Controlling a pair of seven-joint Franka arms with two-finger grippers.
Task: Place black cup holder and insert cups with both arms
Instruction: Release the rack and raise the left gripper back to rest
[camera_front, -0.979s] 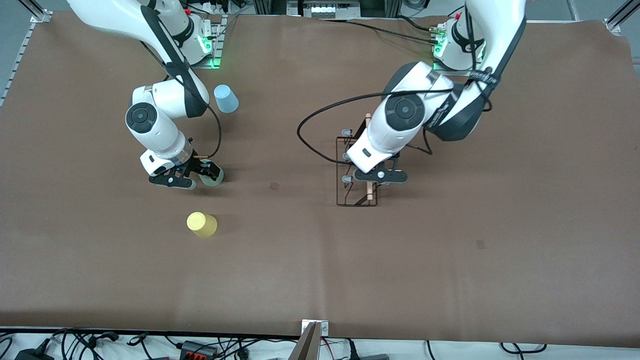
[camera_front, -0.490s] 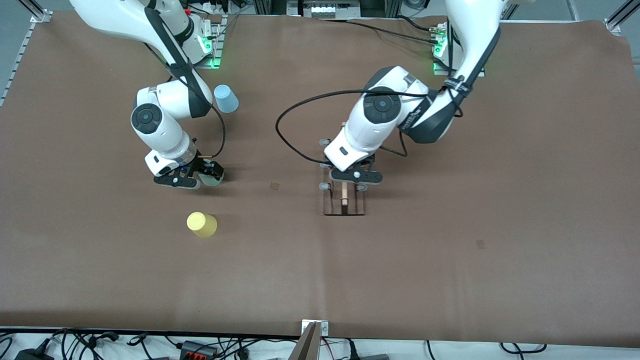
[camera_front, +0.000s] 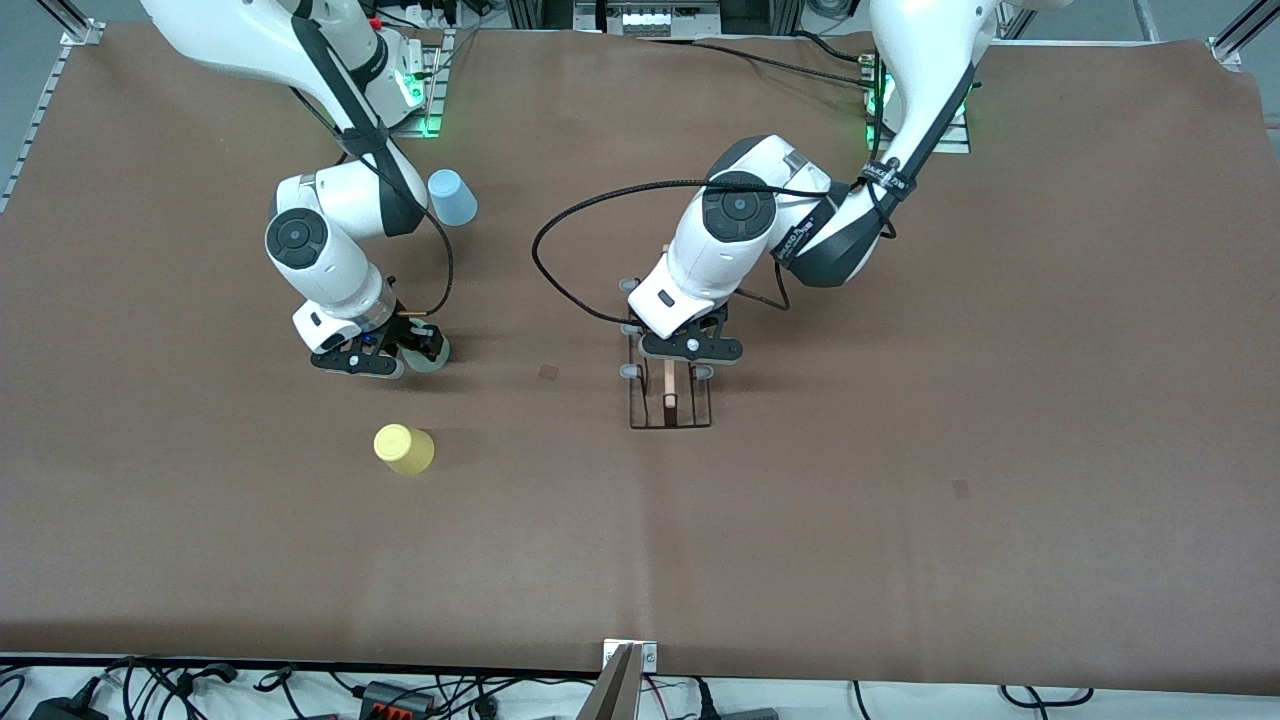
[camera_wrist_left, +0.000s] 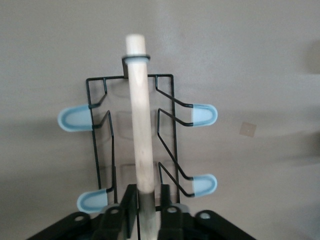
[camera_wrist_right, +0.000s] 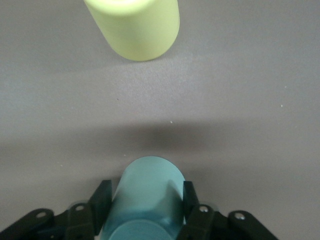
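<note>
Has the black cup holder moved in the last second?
Yes. The black cup holder, gripped by the left gripper, has shifted toward the right arm's end of the table, closer to the small dark mark on the table.

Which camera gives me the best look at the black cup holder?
The left wrist view: the black cup holder fills it, showing wire frame, wooden rod and four pale-capped pegs. In the front view the left arm covers part of it. The right wrist view does not show it.

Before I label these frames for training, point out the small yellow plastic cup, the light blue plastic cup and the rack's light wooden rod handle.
small yellow plastic cup (camera_front: 404, 449), front view, on its side wall.
light blue plastic cup (camera_front: 452, 197), front view, on its side wall.
light wooden rod handle (camera_wrist_left: 140, 115), left wrist view, on the bare mid-length of the rod.
</note>
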